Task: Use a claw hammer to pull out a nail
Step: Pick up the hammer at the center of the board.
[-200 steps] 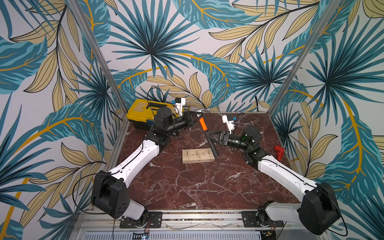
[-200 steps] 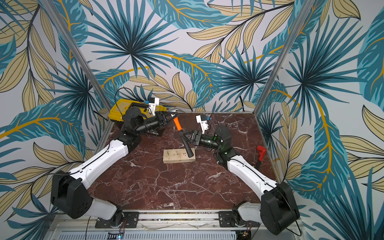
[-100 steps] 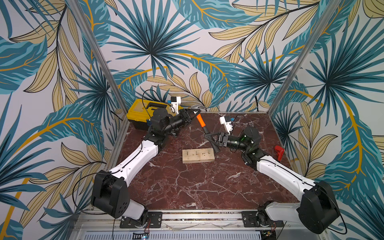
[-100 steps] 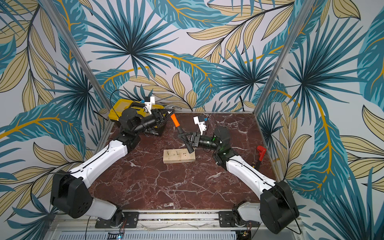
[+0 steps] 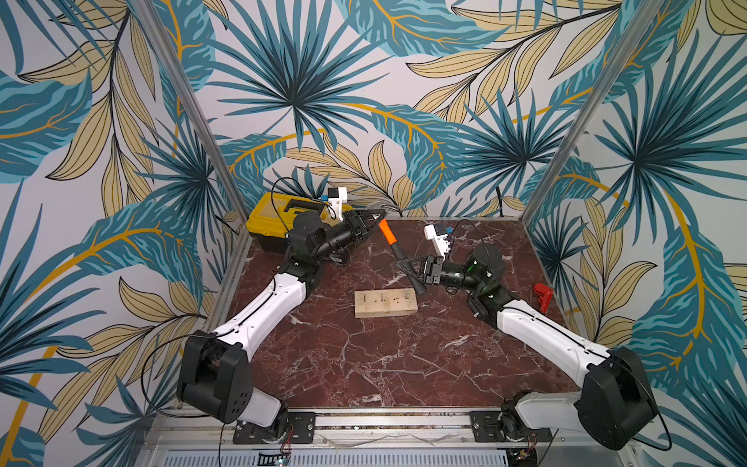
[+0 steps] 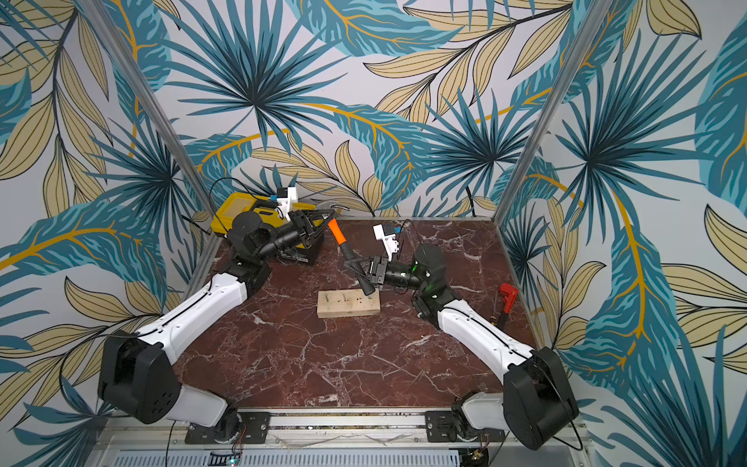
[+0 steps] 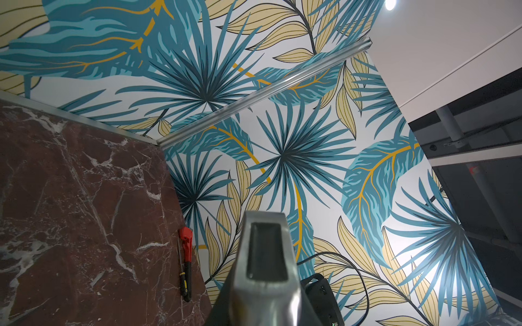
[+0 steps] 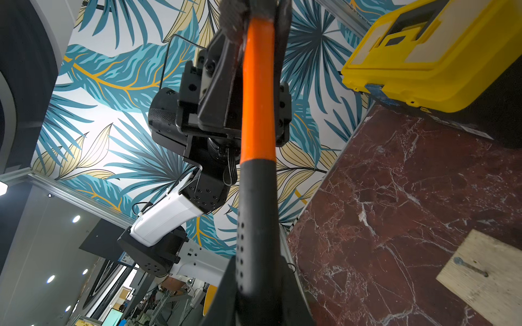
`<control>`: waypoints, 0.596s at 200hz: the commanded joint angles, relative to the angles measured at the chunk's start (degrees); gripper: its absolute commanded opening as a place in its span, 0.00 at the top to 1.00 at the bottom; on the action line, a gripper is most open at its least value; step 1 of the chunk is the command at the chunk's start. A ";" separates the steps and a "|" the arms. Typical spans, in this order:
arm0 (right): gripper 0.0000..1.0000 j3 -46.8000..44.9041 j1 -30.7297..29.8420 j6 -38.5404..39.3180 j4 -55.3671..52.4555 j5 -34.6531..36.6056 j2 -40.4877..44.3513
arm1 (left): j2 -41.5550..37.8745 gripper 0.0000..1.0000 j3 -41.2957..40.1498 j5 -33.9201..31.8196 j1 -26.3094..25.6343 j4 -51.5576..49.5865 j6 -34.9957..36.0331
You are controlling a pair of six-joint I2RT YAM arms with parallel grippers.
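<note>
The claw hammer [image 5: 387, 232] [image 6: 337, 234] hangs slanted in the air between both arms, silver head up at the back, black shaft end low over the wooden block [image 5: 386, 302] [image 6: 348, 303]. My left gripper [image 5: 374, 220] [image 7: 264, 310] has its jaws close against either side of the hammer's head [image 7: 265, 254]. My right gripper [image 5: 406, 269] [image 8: 260, 304] is shut on the black lower shaft [image 8: 255, 225]. A nail [image 8: 470, 266] leans out of the block's top. More nails [image 5: 365, 299] show as small marks in both top views.
A yellow toolbox [image 5: 275, 218] [image 8: 423, 56] stands in the back left corner, just behind the left wrist. A red-headed tool [image 5: 541, 293] [image 7: 186, 254] lies along the right edge of the marble table [image 5: 364, 364]. Patterned walls enclose three sides.
My right gripper has closed on the hammer's black shaft. The left arm has shifted the head end to the left, so the hammer leans more than before.
</note>
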State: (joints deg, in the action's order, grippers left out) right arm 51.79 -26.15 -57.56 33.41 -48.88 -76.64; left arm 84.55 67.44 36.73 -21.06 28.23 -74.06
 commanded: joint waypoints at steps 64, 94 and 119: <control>1.00 6.44 1.98 13.69 -22.83 7.77 7.08 | -5.75 0.30 -10.53 -3.16 2.39 4.85 1.63; 1.00 9.73 3.16 18.80 -34.75 9.52 9.09 | -7.69 0.28 -16.42 -2.80 4.85 4.91 2.05; 1.00 13.19 3.54 23.69 -47.32 9.61 9.32 | -7.61 0.27 -17.12 1.47 6.85 4.59 2.50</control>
State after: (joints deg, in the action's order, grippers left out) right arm 60.47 -22.68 -42.52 -4.78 -39.59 -69.65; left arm 77.47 50.89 34.92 -16.01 31.11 -73.28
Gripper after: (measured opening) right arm 0.195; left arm 0.723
